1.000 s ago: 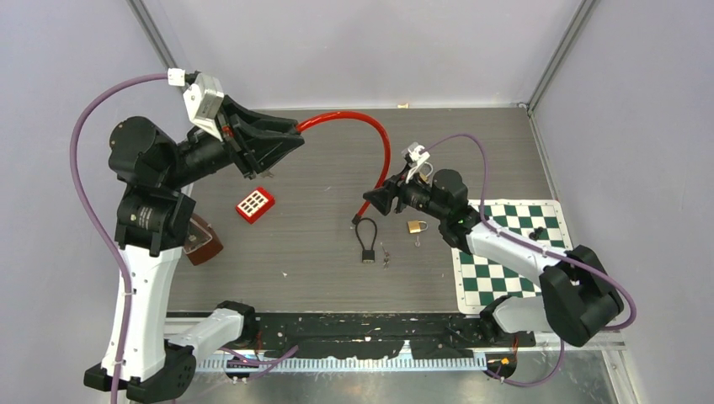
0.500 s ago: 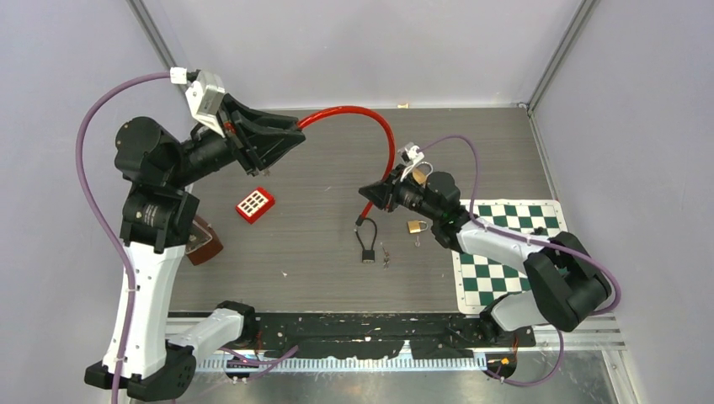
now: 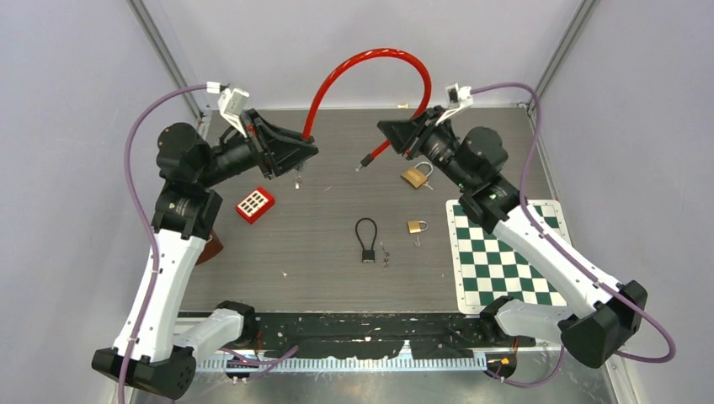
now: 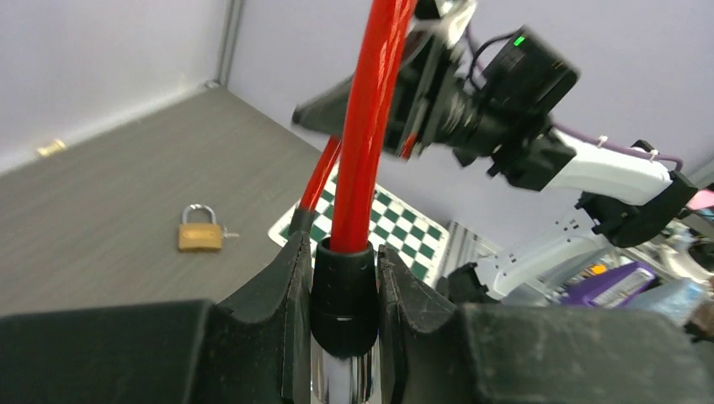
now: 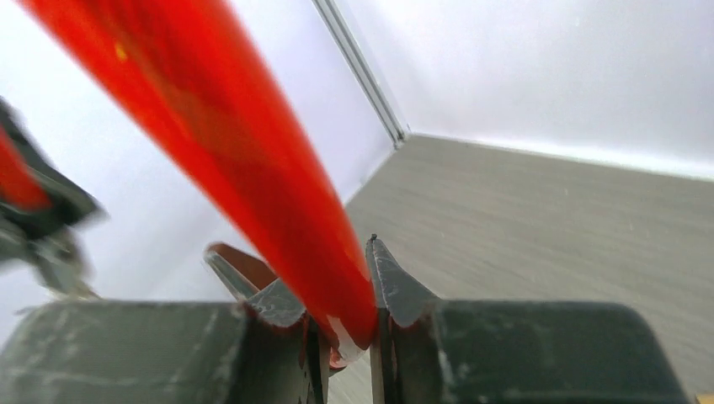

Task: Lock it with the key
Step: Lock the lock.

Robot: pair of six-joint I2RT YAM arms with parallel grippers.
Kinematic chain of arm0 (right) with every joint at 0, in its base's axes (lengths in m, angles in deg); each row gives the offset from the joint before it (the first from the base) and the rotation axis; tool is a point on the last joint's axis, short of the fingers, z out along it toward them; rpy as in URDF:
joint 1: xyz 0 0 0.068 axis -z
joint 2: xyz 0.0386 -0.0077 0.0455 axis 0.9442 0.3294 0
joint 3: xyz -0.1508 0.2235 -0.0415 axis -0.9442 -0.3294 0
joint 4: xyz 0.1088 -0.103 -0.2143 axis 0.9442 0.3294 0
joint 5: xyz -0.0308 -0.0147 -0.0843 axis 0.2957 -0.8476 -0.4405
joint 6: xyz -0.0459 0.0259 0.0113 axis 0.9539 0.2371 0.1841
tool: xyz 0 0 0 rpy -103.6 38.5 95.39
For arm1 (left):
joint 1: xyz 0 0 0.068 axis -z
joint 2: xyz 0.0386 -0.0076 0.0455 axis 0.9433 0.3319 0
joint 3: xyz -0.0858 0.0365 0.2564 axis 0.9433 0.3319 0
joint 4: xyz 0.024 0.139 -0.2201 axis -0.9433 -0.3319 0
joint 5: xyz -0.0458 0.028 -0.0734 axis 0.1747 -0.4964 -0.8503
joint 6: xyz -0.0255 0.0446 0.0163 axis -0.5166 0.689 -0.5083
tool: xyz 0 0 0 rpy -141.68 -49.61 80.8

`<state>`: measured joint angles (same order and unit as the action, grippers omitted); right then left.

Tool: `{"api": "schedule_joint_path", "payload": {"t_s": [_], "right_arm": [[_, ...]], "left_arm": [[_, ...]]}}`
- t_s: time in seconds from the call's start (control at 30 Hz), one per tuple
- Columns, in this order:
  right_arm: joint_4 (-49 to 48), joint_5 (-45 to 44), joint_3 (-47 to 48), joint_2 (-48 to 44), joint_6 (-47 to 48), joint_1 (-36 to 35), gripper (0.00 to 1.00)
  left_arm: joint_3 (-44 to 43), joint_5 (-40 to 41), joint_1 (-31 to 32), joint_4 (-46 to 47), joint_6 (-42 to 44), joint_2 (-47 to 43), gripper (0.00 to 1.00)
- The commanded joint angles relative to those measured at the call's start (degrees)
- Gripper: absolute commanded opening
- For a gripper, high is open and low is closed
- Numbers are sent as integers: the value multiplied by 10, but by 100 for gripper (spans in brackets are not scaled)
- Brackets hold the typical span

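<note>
left end effector (image 4: pixel 343 273) clamped on black collar (image 4: pixel 343 295) of red cable (image 3: pixel 362 63) | right end effector (image 5: pixel 337 290) pinched onto cable near its free tip (image 3: pixel 364 164) | cable arches above far table (image 3: pixel 320 244) | tip slants down toward left end effector (right arm nearer)

The cable (image 3: pixel 370 55) arches over the desk (image 3: pixel 320 278) from the left claw (image 3: pixel 308 147) to the right claw (image 3: pixel 389 137). A padlock (image 3: pixel 413 177) lies just before the right claw, with a second padlock (image 3: pixel 416 226), a loop lock (image 3: pixel 366 240) and keys (image 3: pixel 386 255) nearer still. A box (image 3: pixel 255 204) lies before the left claw.
</note>
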<state>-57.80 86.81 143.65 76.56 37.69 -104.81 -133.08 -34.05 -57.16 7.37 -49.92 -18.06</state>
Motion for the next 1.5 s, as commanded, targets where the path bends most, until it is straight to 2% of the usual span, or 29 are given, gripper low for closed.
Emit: {"api": "schedule_joint_path", "payload": {"t_s": [0.0, 0.07, 0.17, 0.37, 0.63, 0.8, 0.93, 1.17, 1.47], "right_arm": [[53, -20, 91, -19, -41, -4, 5], [56, -22, 113, -17, -72, -4, 5], [69, -40, 154, -11, -100, -10, 5], [92, -124, 202, -2, -102, -63, 5], [61, -238, 201, -1, -158, -130, 5], [29, -311, 189, -13, -197, -140, 5], [13, -334, 177, -20, -238, -140, 5], [5, -329, 167, -15, -303, -141, 5], [12, -299, 165, -17, -341, -140, 5]], "left_arm": [[41, -45, -1, 56, -57, 12, 0], [67, -54, 0, 102, -98, 16, 0], [104, -61, 4, 220, -181, 20, 0], [113, -60, 4, 286, -252, 39, 0], [130, -70, 5, 492, -430, 80, 0], [129, -79, 8, 596, -522, 99, 0], [127, -62, 9, 676, -586, 113, 0], [126, -38, 19, 676, -531, 102, 0], [122, -20, 23, 518, -351, 47, 0]]}}
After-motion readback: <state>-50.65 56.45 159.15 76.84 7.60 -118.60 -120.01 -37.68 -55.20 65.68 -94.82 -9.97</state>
